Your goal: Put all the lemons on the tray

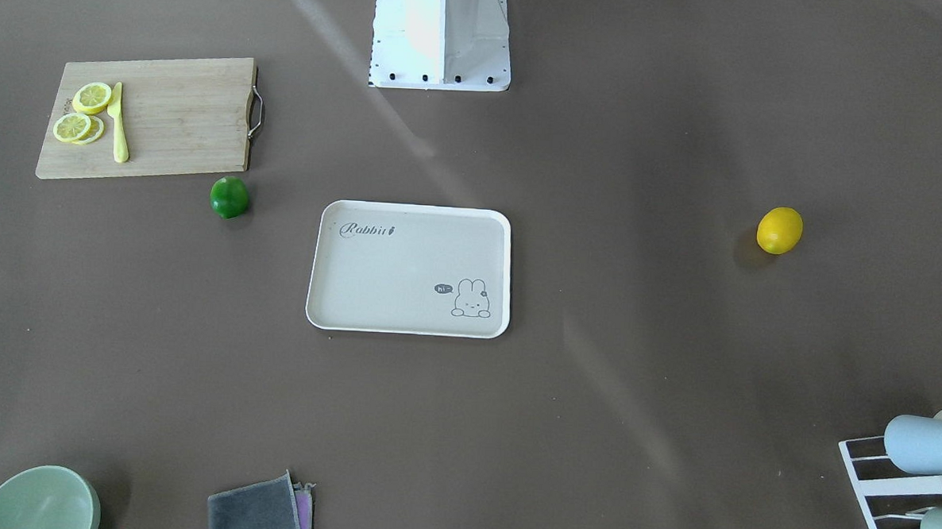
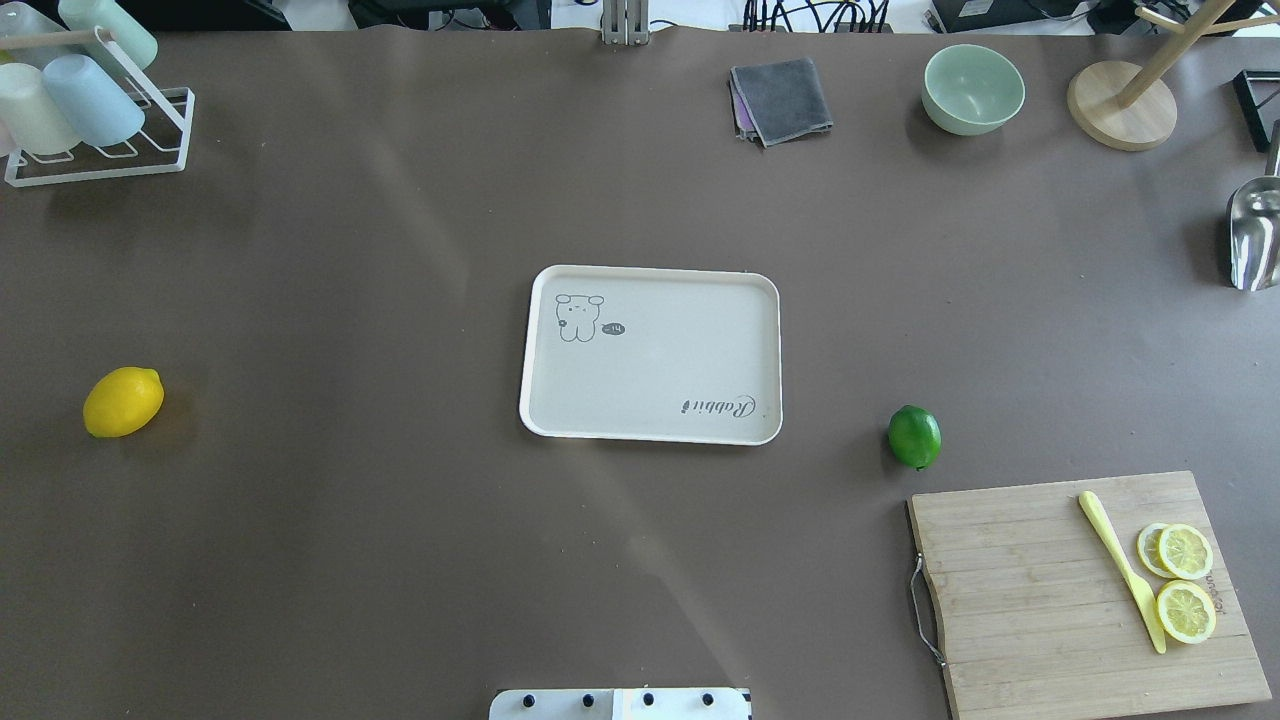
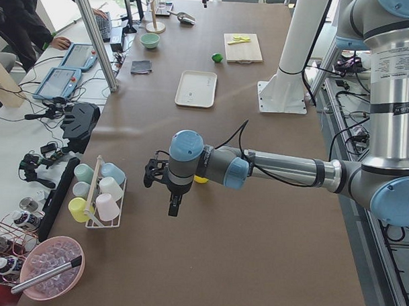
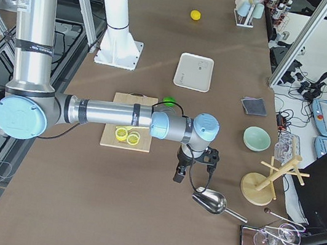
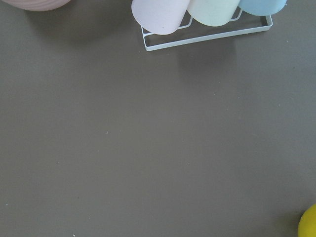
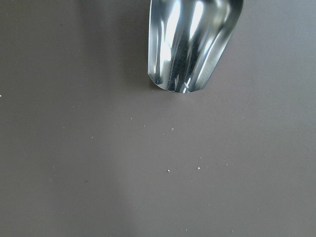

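The bright yellow lemon (image 2: 122,402) lies on the brown table at the left, also shown in the front view (image 1: 779,230). The green lemon (image 2: 914,437) lies right of the tray, near the cutting board's corner (image 1: 229,197). The cream Rabbit tray (image 2: 650,370) sits empty mid-table (image 1: 391,269). My left gripper (image 3: 165,193) hovers over the table near the yellow lemon, between it and the cup rack. My right gripper (image 4: 190,170) hovers near the metal scoop. I cannot tell whether either is open or shut.
A wooden cutting board (image 2: 1030,600) with lemon slices (image 2: 1185,580) and a pale yellow knife (image 2: 1120,565) lies front right. A cup rack (image 2: 100,150) stands far left. A grey cloth (image 2: 782,100), green bowl (image 2: 973,88), wooden stand (image 2: 1120,105) and metal scoop (image 2: 1255,240) are at the far side.
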`<state>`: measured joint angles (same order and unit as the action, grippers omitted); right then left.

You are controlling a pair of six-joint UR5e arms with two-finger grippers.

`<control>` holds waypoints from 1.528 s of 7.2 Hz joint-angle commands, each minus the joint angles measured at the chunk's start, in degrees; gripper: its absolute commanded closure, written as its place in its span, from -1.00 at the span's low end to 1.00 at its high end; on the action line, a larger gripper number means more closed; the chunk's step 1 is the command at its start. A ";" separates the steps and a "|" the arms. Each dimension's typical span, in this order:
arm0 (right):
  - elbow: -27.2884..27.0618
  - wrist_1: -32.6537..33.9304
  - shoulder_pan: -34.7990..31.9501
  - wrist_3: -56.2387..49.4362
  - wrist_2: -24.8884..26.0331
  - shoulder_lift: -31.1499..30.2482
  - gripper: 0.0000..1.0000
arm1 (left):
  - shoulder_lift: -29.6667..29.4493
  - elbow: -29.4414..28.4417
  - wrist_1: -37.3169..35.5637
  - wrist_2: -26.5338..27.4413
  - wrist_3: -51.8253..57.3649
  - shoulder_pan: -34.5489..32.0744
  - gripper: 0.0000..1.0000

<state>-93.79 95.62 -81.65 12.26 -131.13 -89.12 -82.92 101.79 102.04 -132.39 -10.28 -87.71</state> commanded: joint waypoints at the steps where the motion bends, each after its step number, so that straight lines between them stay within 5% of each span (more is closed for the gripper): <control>1: 0.01 0.00 0.00 -0.13 0.00 0.00 -1.00 | 0.04 -0.10 0.00 0.03 0.00 -0.01 -0.97; 11: 0.10 0.00 0.00 -0.14 0.00 0.00 -1.00 | -1.01 -2.04 0.44 -0.06 0.09 0.08 -0.97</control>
<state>-93.69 95.62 -81.65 12.07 -131.13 -89.19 -83.38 100.18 102.33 -132.43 -10.16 -87.67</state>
